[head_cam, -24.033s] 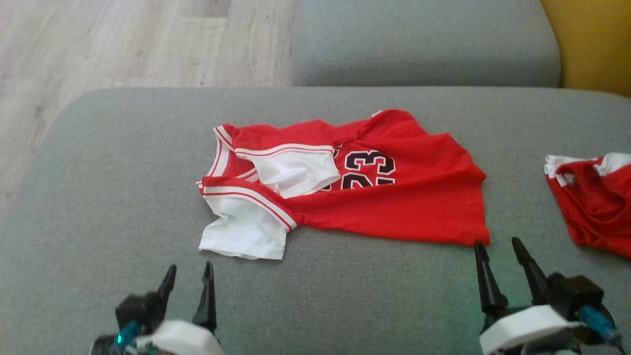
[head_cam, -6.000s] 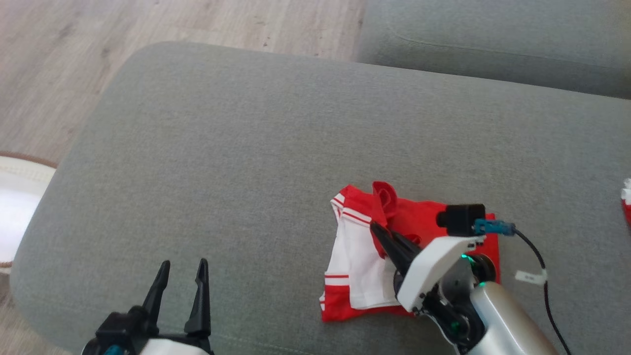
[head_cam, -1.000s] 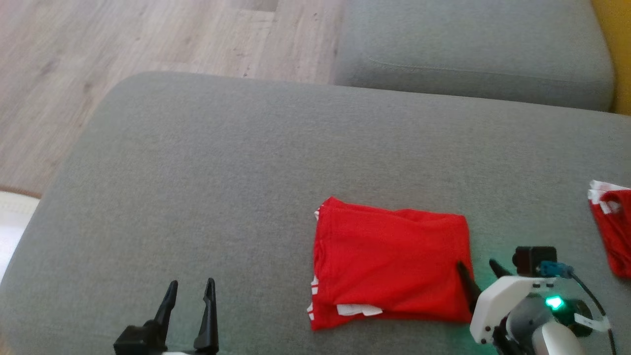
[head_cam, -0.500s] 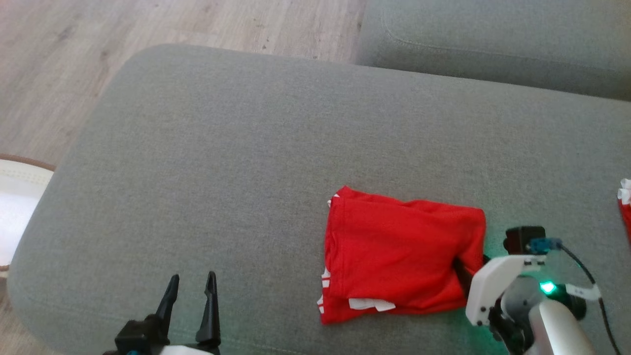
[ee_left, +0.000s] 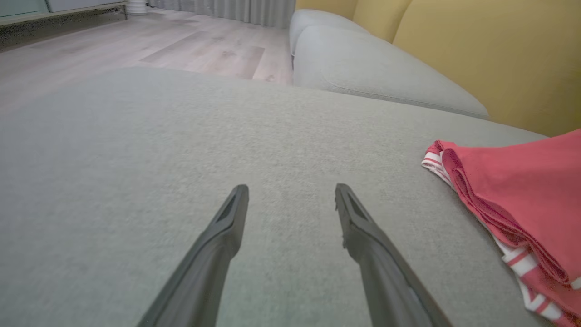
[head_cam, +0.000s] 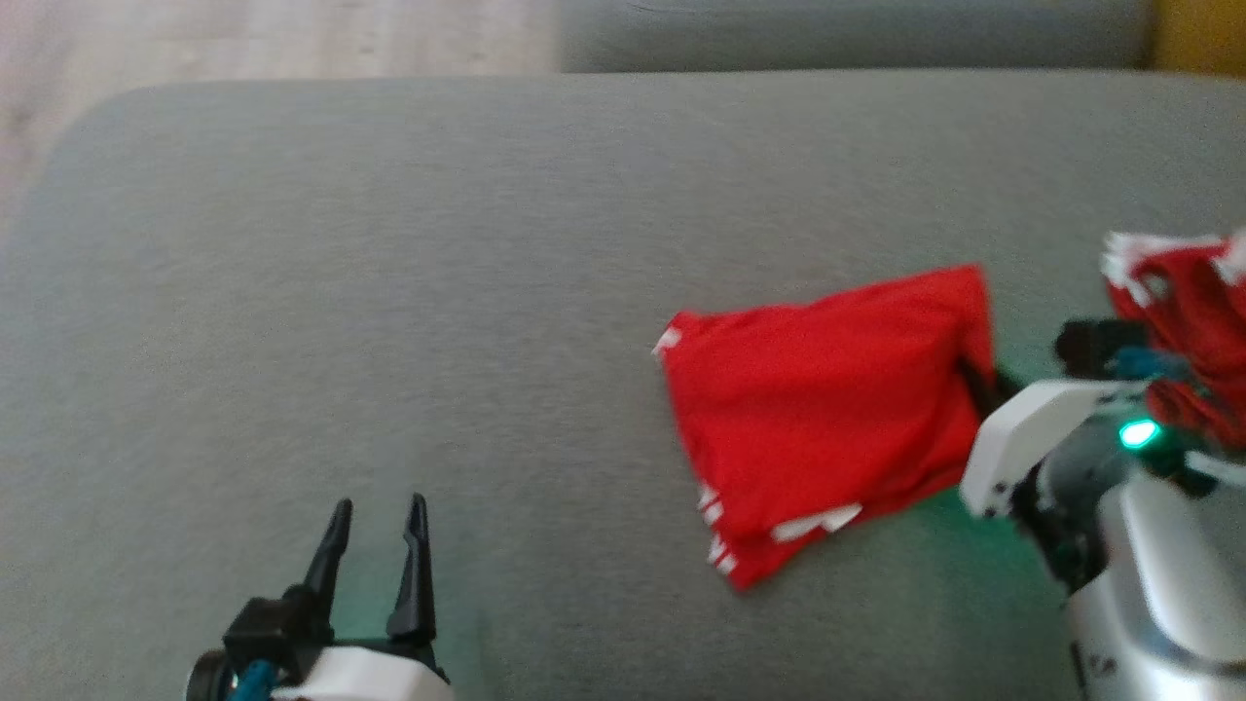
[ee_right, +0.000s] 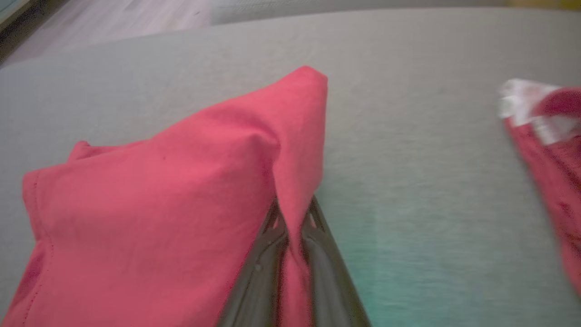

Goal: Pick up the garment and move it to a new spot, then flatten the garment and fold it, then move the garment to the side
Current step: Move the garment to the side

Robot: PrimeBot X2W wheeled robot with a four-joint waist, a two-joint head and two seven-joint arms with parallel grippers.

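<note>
Since half a second ago my right end effector [head_cam: 976, 378] has closed on the right edge of the folded red jersey with white-striped trim [head_cam: 827, 389]. That edge now stands lifted off the grey fabric sofa cushion [head_cam: 389, 292], while the jersey's left side rests on it. Along my right wrist I see a fold of red cloth pinched between my two dark fingers [ee_right: 258, 272]. My left end effector [head_cam: 379, 502] hangs over the cushion's near part with fingers spread, holding nothing, well apart from the jersey. A crumpled red and white garment [head_cam: 1183, 302] lies just beyond my right wrist.
</note>
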